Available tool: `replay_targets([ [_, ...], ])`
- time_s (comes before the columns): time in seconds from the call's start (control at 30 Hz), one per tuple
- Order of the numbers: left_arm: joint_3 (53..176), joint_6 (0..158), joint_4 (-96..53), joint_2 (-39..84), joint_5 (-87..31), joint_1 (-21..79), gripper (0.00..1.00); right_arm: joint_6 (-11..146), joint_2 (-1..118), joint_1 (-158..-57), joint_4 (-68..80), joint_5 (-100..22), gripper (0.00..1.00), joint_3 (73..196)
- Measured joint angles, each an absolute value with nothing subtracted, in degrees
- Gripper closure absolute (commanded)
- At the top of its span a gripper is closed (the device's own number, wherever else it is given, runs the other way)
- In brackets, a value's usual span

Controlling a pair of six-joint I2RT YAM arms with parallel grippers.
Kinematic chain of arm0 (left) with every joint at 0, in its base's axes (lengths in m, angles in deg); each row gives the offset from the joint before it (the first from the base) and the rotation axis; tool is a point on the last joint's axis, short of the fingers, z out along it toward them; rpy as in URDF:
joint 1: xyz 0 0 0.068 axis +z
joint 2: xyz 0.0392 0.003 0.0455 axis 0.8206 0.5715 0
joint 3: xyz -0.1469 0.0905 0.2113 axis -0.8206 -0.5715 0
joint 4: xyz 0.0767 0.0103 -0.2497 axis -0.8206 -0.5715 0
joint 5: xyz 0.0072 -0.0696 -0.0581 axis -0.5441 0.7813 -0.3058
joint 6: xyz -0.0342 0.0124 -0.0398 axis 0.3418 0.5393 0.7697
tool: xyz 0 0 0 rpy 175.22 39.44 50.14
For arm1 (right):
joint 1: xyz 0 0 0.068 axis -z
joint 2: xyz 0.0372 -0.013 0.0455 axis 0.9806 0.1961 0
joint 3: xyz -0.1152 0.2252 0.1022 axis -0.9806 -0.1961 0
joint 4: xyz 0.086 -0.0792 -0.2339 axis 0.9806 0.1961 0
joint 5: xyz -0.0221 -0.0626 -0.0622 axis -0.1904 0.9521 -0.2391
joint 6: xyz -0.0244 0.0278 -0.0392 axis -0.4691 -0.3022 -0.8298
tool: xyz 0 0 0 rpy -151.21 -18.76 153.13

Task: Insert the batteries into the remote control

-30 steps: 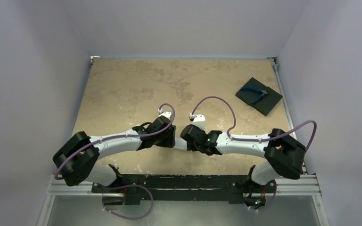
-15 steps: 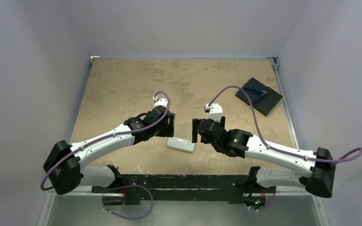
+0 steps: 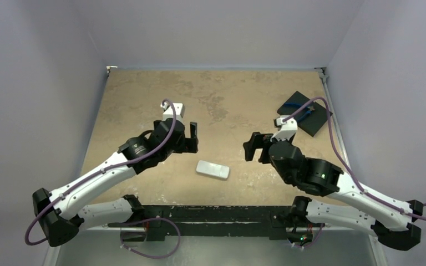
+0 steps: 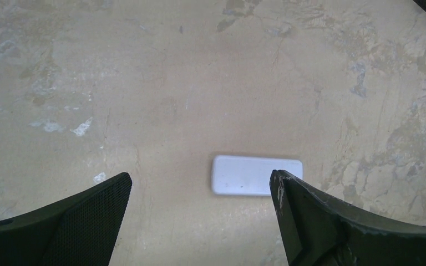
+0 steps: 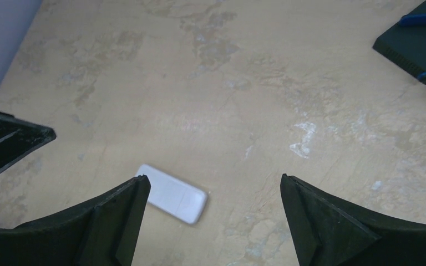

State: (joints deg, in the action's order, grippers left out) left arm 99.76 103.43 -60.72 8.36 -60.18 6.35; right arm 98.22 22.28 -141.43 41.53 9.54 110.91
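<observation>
Left claw (image 4: pixel 199 177) gaping, right claw (image 5: pixel 213 178) gaping, both empty

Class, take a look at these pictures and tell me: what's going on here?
Nothing is being held. The remote control lies flat on the table, plain white side up, between the two arms. The left gripper and the right gripper hang open on either side of it, touching nothing. No batteries are in view. Blue-handled pliers rest on a black pad near the far right corner.
</observation>
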Motion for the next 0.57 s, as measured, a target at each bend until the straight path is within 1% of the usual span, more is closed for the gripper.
replay_targets([
  [0.3,98.36,100.9,-62.88,-0.88,-62.28,6.35,0.01,101.19,14.78,-141.43,48.69,14.72,0.01,111.39],
  [0.43,96.02,100.29,-63.08,-5.93,-62.35,6.35,0.01,101.7,11.59,-141.43,50.51,14.69,0.01,111.39],
  [0.57,94.69,99.89,-63.03,-9.63,-62.85,6.37,0.01,98.99,8.62,-141.43,49.81,12.11,0.01,110.95],
])
